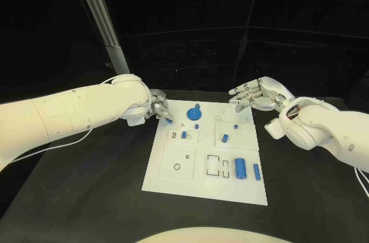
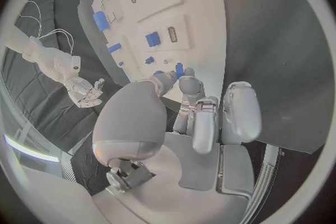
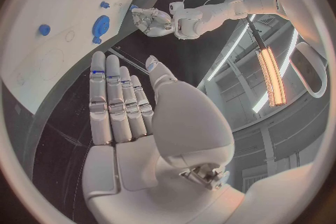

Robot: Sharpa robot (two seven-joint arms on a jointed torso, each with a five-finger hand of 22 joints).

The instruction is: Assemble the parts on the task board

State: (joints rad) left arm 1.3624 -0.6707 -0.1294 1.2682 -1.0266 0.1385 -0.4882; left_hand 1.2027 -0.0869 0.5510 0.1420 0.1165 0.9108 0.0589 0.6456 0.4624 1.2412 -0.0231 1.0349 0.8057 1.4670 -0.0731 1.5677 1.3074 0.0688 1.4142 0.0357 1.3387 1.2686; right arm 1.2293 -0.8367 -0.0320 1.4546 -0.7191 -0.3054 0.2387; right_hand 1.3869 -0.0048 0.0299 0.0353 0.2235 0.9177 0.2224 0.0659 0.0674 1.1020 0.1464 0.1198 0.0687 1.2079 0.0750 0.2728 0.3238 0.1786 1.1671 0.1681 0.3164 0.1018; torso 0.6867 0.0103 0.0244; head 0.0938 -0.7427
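Black table (image 1: 92,173): one task board (image 1: 173,181), two hands.

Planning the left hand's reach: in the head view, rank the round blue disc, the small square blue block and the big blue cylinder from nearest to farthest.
From the left hand:
1. Round blue disc, board's far edge.
2. Small square blue block, mid-board.
3. Big blue cylinder, near edge.

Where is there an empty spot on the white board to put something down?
The near edge of the task board, below the two long blue cylinders, is bare. So is the patch between the blue disc and the right hand. It is crowded at the far left corner, where the left hand hovers.
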